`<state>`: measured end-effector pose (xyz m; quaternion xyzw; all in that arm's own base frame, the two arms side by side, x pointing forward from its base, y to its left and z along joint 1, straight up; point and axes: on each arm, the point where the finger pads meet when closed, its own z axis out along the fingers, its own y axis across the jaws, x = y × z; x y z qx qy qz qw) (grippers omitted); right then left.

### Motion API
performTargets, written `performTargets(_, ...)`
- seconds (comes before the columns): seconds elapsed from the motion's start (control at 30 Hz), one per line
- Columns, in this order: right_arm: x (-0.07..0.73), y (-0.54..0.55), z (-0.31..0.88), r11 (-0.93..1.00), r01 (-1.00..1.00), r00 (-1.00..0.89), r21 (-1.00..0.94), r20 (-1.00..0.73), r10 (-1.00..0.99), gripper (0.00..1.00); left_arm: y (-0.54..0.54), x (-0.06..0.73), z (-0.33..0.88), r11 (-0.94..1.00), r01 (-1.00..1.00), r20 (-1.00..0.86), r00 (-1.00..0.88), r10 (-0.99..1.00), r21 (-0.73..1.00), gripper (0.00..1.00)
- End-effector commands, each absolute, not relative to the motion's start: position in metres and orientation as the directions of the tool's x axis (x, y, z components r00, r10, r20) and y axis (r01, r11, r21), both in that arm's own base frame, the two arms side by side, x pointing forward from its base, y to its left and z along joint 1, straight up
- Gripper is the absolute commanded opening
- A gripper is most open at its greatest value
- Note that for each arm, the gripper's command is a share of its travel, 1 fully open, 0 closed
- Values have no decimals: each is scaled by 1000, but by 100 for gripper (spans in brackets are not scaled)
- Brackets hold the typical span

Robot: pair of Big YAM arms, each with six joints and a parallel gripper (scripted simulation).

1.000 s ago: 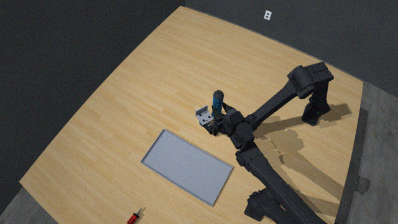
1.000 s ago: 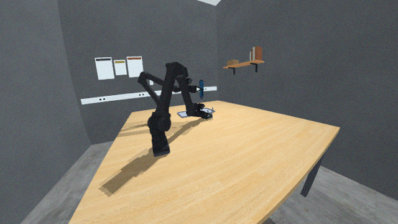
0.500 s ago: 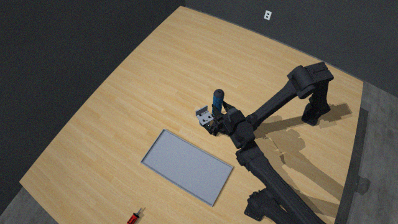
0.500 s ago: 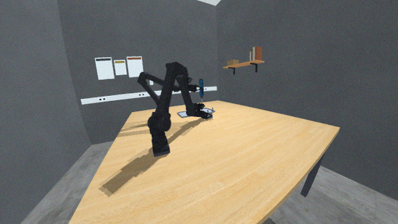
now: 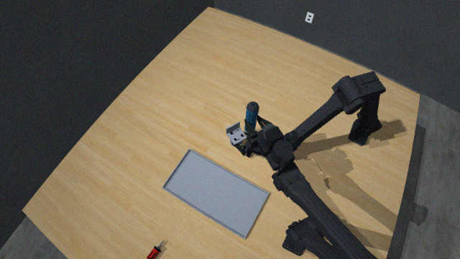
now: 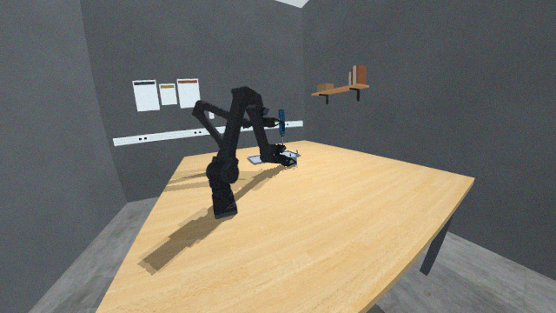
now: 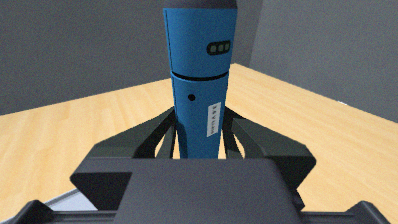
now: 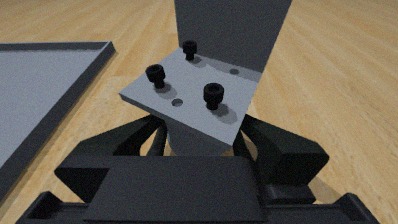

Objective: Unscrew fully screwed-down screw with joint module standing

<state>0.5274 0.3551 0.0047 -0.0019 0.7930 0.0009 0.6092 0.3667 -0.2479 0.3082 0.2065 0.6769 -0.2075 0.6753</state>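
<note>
My left gripper (image 7: 199, 112) (image 5: 254, 126) is shut on the electric screwdriver (image 7: 199, 85) (image 5: 251, 116) (image 6: 281, 118), which has a blue barrel and is held upright, bit down, above the bracket. The grey angle bracket (image 8: 235, 117) (image 5: 236, 134) (image 6: 292, 156) sits on top of the grey joint module (image 8: 192, 142). My right gripper (image 8: 199, 112) (image 5: 246, 145) grips the module's body just under the plate. Three black screws stand raised out of the plate: one screw (image 8: 189, 48), a second screw (image 8: 155, 75) and a third screw (image 8: 213, 95). Two flat round spots also show on the plate: one spot (image 8: 176, 102) and another spot (image 8: 234, 71). The bit's tip is hidden from me.
A shallow grey tray (image 5: 215, 194) (image 8: 60, 47) (image 6: 254, 159) lies on the wooden table (image 5: 144, 108) beside the module. A small red-handled screwdriver (image 5: 154, 252) lies near the table's front edge. Both arms cross close together by the module.
</note>
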Motion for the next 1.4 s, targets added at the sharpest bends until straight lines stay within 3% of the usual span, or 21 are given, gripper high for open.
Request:
performTargets(0.0,537,363,4,1000,-5,-249,11,-969,9,59,-259,380,368,826,564,-994,82,-75,-16,42)
performTargets(0.97,537,363,4,1000,-5,-249,11,-969,9,59,-259,382,370,826,563,-994,83,-76,-16,42)
performTargets(1.37,537,363,4,1000,-5,-249,11,-969,9,59,-211,426,324,897,438,-994,-103,-19,-63,42)
